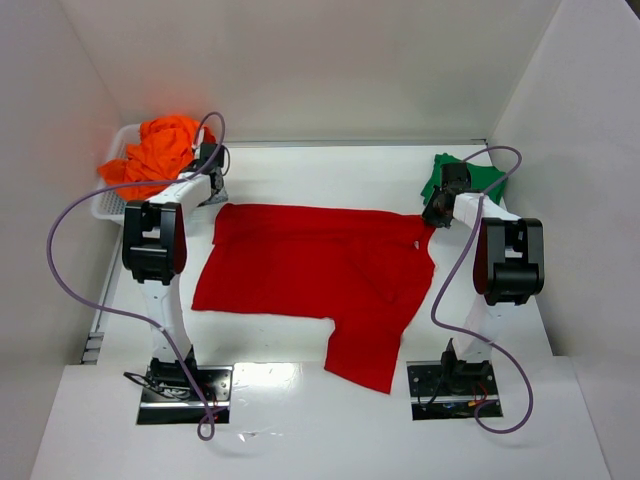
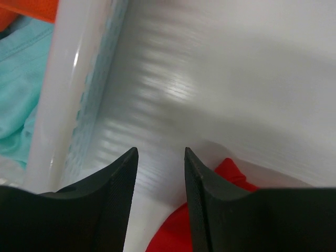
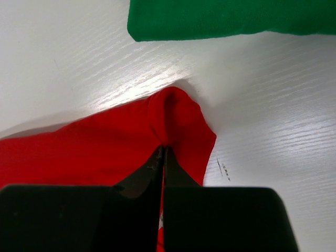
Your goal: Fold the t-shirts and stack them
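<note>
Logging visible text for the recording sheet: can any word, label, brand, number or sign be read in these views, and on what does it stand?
None can be read.
The red t-shirt, green t-shirt, orange t-shirt and white basket show no print or label.
The small dark marks on the table, in the right wrist view, are too small to read as text.
</note>
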`<state>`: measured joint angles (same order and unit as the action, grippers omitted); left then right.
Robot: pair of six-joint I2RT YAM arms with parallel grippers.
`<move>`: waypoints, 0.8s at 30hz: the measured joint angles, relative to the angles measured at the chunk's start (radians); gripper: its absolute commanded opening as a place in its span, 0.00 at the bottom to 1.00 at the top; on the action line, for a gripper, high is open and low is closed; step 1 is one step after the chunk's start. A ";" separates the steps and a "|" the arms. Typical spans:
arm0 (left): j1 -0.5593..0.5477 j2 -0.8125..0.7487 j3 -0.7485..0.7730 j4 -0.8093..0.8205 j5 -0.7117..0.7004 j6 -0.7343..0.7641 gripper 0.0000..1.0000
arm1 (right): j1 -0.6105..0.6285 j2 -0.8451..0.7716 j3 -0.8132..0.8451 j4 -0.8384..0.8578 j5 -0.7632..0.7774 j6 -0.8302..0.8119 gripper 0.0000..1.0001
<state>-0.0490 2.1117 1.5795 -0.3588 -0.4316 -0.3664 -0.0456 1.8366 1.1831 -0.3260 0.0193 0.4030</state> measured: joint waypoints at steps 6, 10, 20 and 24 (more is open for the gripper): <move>-0.014 -0.037 -0.015 0.060 0.121 0.056 0.52 | 0.000 0.000 0.000 0.000 -0.004 0.000 0.00; -0.028 -0.076 -0.015 0.083 0.226 0.132 0.52 | 0.000 0.000 0.000 0.000 -0.005 0.000 0.00; -0.033 -0.098 -0.059 0.065 0.246 0.255 0.51 | 0.000 0.000 0.000 0.001 -0.009 0.000 0.00; -0.033 -0.072 -0.052 0.063 0.246 0.280 0.50 | 0.000 0.000 0.000 0.001 -0.009 0.000 0.00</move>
<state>-0.0818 2.0399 1.5276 -0.2958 -0.1856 -0.0864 -0.0456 1.8366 1.1831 -0.3252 0.0101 0.4026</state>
